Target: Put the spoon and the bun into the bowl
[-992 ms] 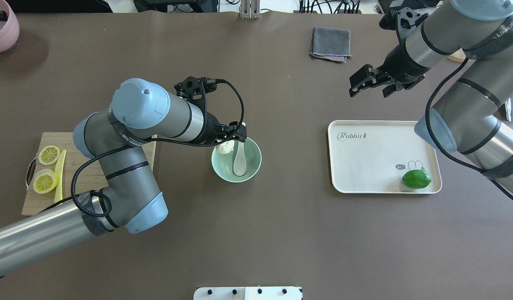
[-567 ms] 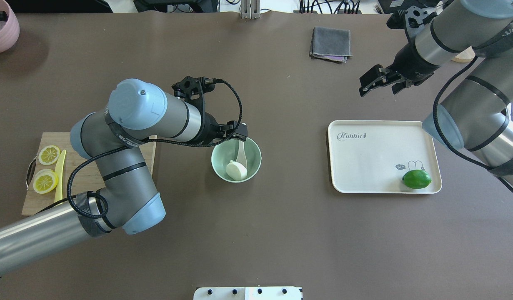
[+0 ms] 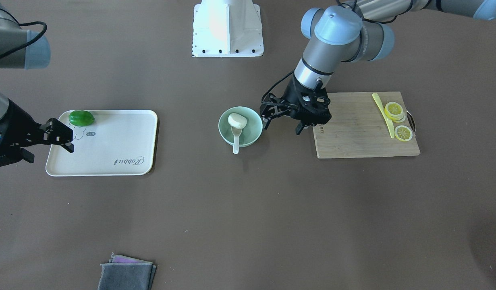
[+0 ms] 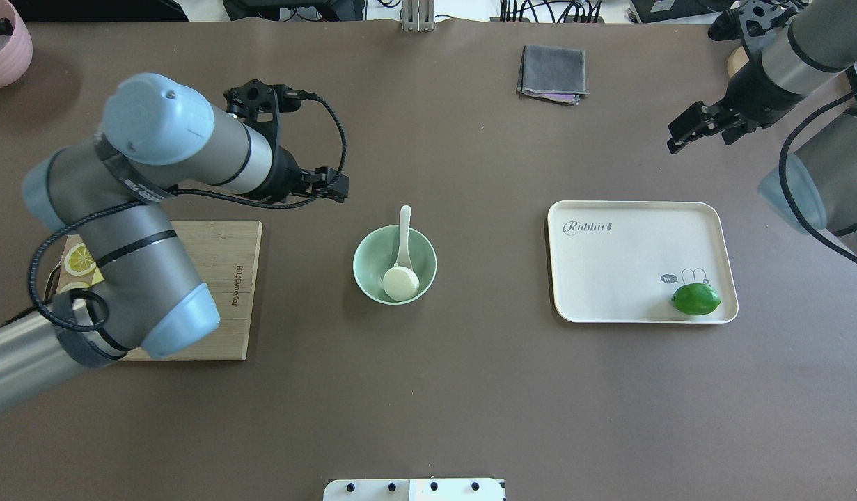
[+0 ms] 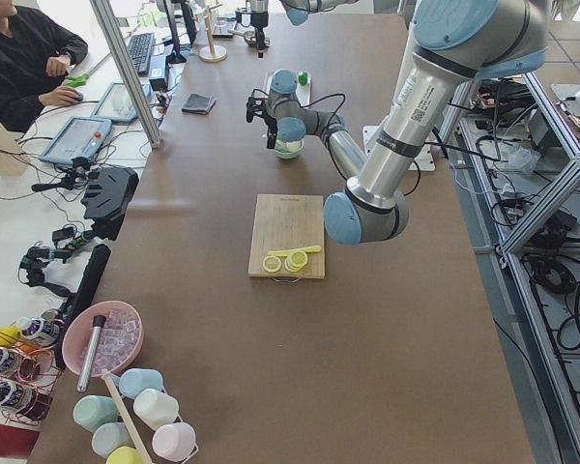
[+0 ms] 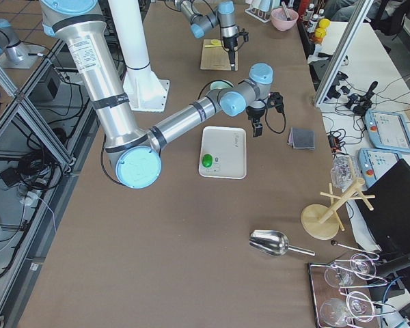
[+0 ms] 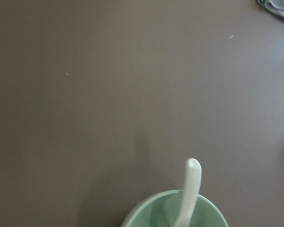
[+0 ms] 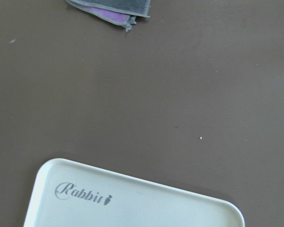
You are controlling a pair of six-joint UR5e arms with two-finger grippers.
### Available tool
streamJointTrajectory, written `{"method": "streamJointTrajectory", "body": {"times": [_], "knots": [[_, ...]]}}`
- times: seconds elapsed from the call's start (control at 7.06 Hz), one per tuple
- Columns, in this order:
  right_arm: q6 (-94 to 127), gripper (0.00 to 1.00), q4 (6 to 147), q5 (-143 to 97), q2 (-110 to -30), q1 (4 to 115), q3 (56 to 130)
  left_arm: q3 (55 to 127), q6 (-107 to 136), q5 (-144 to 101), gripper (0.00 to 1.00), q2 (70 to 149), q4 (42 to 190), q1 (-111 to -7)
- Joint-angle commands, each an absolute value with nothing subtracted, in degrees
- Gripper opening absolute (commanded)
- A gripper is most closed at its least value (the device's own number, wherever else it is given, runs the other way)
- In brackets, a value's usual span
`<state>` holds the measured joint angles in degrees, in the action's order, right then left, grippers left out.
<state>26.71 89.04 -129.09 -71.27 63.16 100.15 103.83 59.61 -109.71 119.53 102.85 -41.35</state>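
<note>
The mint-green bowl point(image 4: 364, 254) stands mid-table. The white bun point(image 4: 400, 283) lies inside it on the near side, on the scoop of the white spoon point(image 4: 404, 223), whose handle sticks out over the far rim. In the front-facing view the bowl point(image 3: 223, 129), bun point(image 3: 237, 120) and spoon point(image 3: 236, 141) show the same. My left gripper point(image 4: 334, 189) is open and empty, to the left of the bowl and beyond it, above the table. My right gripper point(image 4: 700, 139) is open and empty, beyond the tray's far right. The left wrist view shows the bowl rim point(image 7: 146, 210) and spoon handle point(image 7: 190, 184).
A cream tray point(image 4: 630, 236) with a green lime point(image 4: 696, 298) lies right of the bowl. A wooden board point(image 3: 352, 129) with lemon slices point(image 3: 394, 109) and a yellow knife point(image 3: 382, 110) lies on the left. A grey cloth point(image 4: 552, 73) lies at the back, a pink container point(image 4: 3, 42) at the far left corner.
The bun left my left gripper and dropped into the bowl onto the spoon. My left gripper has pulled away to the left of the bowl. My right gripper has moved right and back.
</note>
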Motion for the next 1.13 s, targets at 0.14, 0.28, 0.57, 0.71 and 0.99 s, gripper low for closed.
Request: {"method": "streamJointTrajectory", "body": {"times": [0.14, 0.28, 0.57, 0.71, 0.99], "knots": [[10.9, 1.0, 92.4, -127.7, -79.8, 72.4, 99.5, 111.1, 39.5, -110.3, 0.98, 111.1, 86.8, -57.0], [9.8, 1.0, 92.4, -128.3, -81.8, 75.8, 99.3, 109.5, 29.8, -112.9, 0.98, 106.5, 87.1, -63.8], [9.8, 1.0, 92.6, -130.5, -84.2, 80.2, 98.0, 102.6, 10.9, -118.7, 0.98, 101.9, 87.4, -80.9], [9.1, 1.0, 92.3, -133.8, -85.9, 83.1, 98.0, 98.7, 2.5, -125.7, 0.98, 100.9, 88.6, -87.9], [9.1, 1.0, 92.6, -134.1, -87.6, 85.3, 98.5, 95.3, 1.3, -127.7, 0.98, 98.8, 88.8, -91.8]]}}
